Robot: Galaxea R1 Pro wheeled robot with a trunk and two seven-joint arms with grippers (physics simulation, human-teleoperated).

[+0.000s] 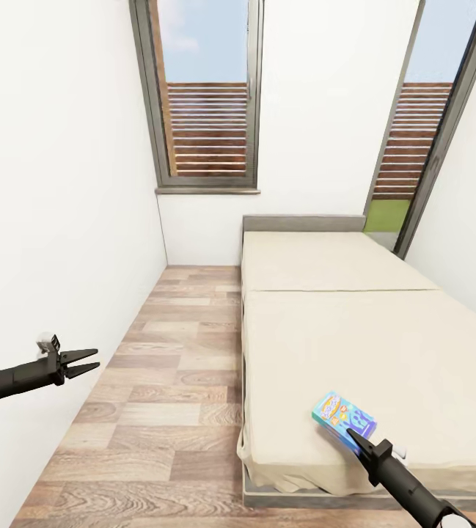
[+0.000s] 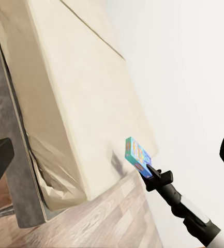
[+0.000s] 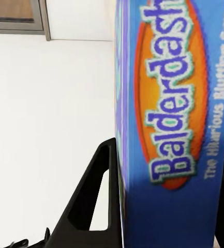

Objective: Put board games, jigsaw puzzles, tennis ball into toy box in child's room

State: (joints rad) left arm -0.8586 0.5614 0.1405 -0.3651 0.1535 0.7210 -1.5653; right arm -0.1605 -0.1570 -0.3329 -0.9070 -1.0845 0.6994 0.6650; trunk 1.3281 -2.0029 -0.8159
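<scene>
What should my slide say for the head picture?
Right gripper clamps the blue board game above the bed.

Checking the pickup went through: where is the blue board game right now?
In the head view the blue board game sits lower right, clamped in the right claw just above the near end of the bed.

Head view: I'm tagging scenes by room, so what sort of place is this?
Likely a bedroom: a low bed with a beige mattress, a wood-plank floor, and tall windows in white walls.

Glossy printed card game box [image 3: 174,124]; matt cloth mattress [image 1: 355,345]; wood-plank floor [image 1: 164,396].
</scene>
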